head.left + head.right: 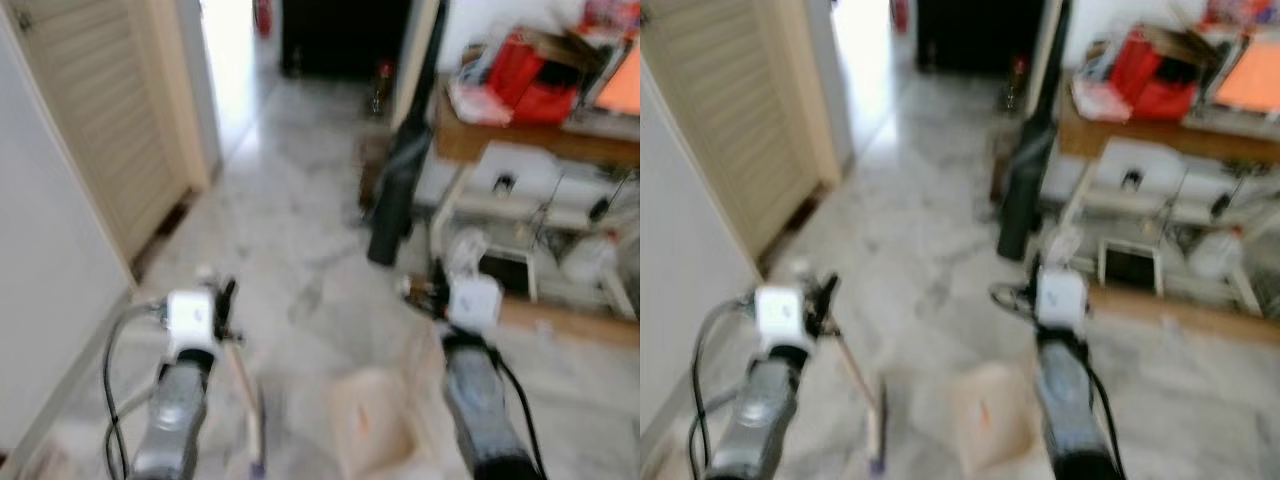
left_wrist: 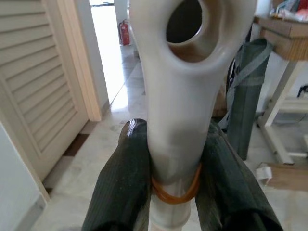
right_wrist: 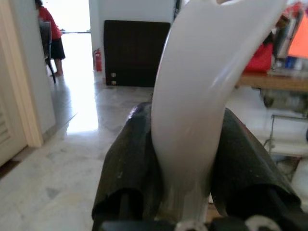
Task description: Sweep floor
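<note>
The marble floor (image 1: 290,250) runs ahead of both hands toward a bright doorway, with a louvred door (image 1: 110,120) off beyond the left hand and a cluttered wooden counter (image 1: 520,140) beyond the right hand. A dark rolled bundle (image 1: 395,190) leans upright just ahead of the right hand, beside the counter's leg.

The head views are blurred, so the robot is probably walking or turning. Below and between the two hands sits a pale dustpan (image 1: 375,425) low over the floor, and the thin broom stick (image 1: 243,400) slants down from the left hand toward the floor near it.

The left hand (image 2: 175,183) is clenched around the white broom handle (image 2: 185,96), its two black fingers (image 2: 120,187) pressing either side, with an orange rubber band (image 2: 175,192) wrapped round the handle between them. The right hand (image 3: 192,173) is clamped on the white dustpan handle (image 3: 211,82), which curves up from between its fingers.

Both tools look firmly held, so this seems to be the carrying or positioning step, with sweeping itself not visibly under way. I cannot make out any dirt on the floor through the blur. The next move likely calls for picking a patch ahead, lowering the broom head to the floor, and drawing it toward the dustpan while the right hand keeps the pan's lip flat
</note>
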Controlling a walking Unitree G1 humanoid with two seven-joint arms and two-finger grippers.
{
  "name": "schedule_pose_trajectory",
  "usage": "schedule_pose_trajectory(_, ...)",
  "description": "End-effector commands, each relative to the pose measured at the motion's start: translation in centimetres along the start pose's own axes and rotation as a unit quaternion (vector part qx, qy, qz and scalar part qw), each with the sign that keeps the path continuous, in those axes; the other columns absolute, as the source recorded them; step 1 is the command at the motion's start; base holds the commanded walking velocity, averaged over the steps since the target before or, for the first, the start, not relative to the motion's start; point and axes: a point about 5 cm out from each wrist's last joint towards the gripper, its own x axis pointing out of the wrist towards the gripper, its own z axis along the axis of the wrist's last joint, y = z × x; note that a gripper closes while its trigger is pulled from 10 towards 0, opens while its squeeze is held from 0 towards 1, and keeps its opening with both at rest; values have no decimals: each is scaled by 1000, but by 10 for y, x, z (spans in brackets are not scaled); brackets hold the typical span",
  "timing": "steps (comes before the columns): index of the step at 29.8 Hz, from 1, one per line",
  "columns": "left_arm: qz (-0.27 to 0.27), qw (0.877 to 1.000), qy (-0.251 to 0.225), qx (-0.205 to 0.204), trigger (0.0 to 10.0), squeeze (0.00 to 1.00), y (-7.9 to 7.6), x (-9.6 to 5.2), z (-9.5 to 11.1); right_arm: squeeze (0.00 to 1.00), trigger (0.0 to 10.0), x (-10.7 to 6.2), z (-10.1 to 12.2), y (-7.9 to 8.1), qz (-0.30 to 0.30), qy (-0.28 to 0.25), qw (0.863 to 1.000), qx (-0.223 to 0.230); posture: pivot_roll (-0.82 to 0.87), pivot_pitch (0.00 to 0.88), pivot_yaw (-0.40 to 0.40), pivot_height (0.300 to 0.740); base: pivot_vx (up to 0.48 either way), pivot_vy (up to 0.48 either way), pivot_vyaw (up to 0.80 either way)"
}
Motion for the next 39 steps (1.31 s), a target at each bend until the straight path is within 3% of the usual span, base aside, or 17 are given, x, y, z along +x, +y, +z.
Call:
schedule_pose_trajectory(1, -8, 999, -31, -7, 10000, 0, -8, 5, 12, 0, 10000, 2, 5, -9, -10, -13, 1000, -8, 80, 0, -3, 740, 375, 0, -456)
schedule_pose_trajectory(12, -8, 999, -31, -6, 10000, 0, -7, 5, 11, 0, 10000, 2, 4, -8, -10, -11, 1000, -8, 83, 0, -2, 740, 374, 0, -139)
schedule_pose_trajectory(20, -8, 999, -31, -6, 10000, 0, -7, 5, 11, 0, 10000, 1, 3, -8, -10, -8, 1000, -8, 83, 0, -2, 740, 370, 0, -773)
schedule_pose_trajectory(25, -8, 999, -30, -7, 10000, 0, -7, 5, 11, 0, 10000, 1, 3, -7, -9, -9, 1000, -10, 82, 0, -1, 740, 347, 0, -89)
schedule_pose_trajectory(39, -11, 1000, -21, -7, 10000, 0, -7, 4, 9, 0, 10000, -2, -3, -9, -9, 4, 1000, -20, 85, 0, -2, 740, 0, 0, 0)
